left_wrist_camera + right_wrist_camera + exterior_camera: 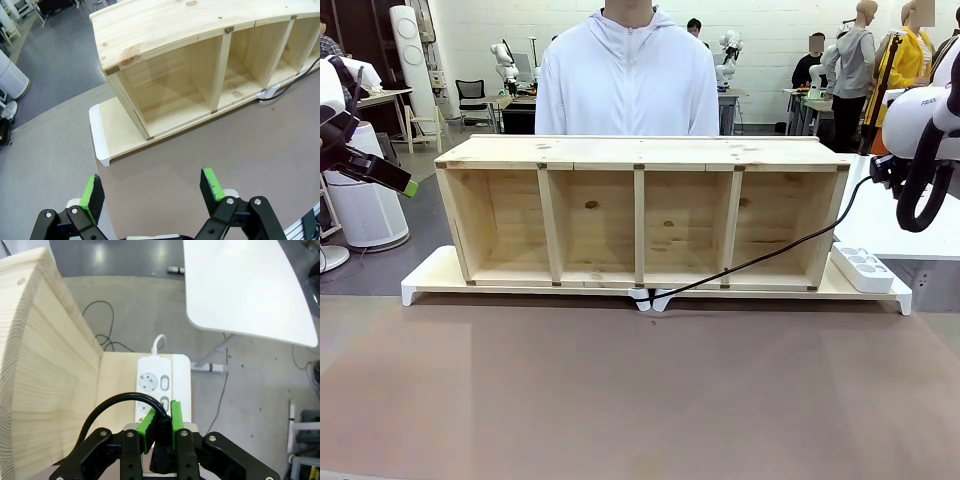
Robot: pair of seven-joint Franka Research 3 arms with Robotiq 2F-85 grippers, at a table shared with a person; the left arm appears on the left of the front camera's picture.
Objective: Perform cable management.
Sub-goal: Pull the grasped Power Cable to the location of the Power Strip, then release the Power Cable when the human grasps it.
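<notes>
Cable (760,258): slants from white clip (651,297) at the wooden shelf's (640,150) front middle, up and right to its plug (161,440).
Plug: clamped between right fingers (177,415), above the power strip (165,375), sockets facing up.
Left fingers (92,192): wide apart, empty, well off past the shelf's left end.
Nearer arm: right.
Surface: brown tabletop (640,390), roomy in front.

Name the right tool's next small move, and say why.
Likely lower the right tool straight toward the white rectangular power strip. The tool is shut on the plug end of the thin black cable and hangs over the strip, with a free round socket just beyond it, so seating the plug seems the next step.
</notes>
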